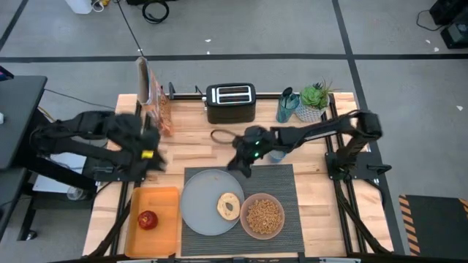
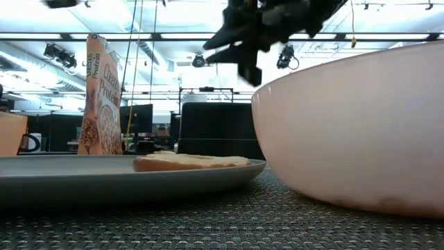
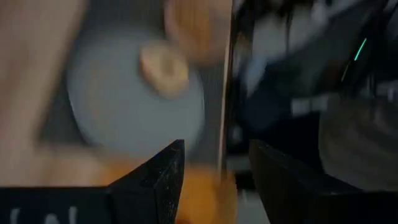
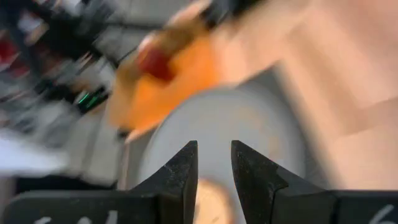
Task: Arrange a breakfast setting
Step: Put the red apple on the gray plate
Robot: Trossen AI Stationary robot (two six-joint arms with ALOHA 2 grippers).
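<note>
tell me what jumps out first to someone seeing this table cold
The big grey plate on the dark mat at the table's front, a bagel on its right part and a pink bowl of cereal beside it. Left of the plate, a red apple sits on an orange tray. The right gripper hangs above the middle of the mat's back edge, fingers apart and empty, with a black toaster behind.

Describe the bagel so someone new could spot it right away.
Start at the dark ribbed mat at the front middle of the table. On its left part sits a big blue-grey plate, and the bagel lies at that plate's right edge, beside the pink bowl of cereal. It is the only pale ring with a hole.
</note>
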